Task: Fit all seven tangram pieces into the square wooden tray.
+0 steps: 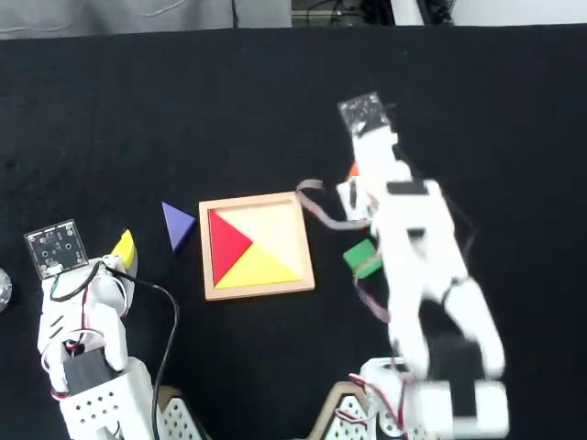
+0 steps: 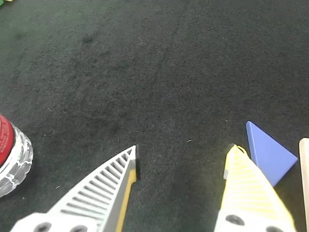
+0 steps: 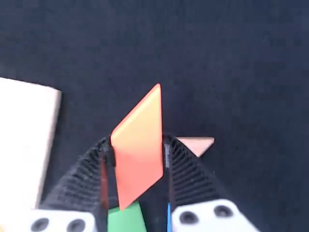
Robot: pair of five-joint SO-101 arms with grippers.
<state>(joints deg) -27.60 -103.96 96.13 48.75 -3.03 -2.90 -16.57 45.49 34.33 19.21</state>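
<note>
The square wooden tray (image 1: 298, 240) lies mid-table with a red triangle (image 1: 225, 242) and a yellow triangle (image 1: 260, 267) in it. My right gripper (image 3: 136, 145) is shut on an orange parallelogram (image 3: 140, 121), held tilted just off the tray's right corner (image 3: 29, 121); from above, the gripper (image 1: 354, 183) is at the tray's far right. A pink triangle (image 3: 195, 144) lies beyond it, and a green piece (image 1: 362, 258) lies under the arm. My left gripper (image 2: 183, 152) is open over bare cloth, with a blue triangle (image 2: 268, 152) beside its yellow finger (image 2: 244, 183).
A clear jar with a red cap (image 2: 12, 154) stands by the left gripper, at the table's left edge (image 1: 3, 289). Black cloth covers the table. The blue triangle (image 1: 176, 223) lies just left of the tray.
</note>
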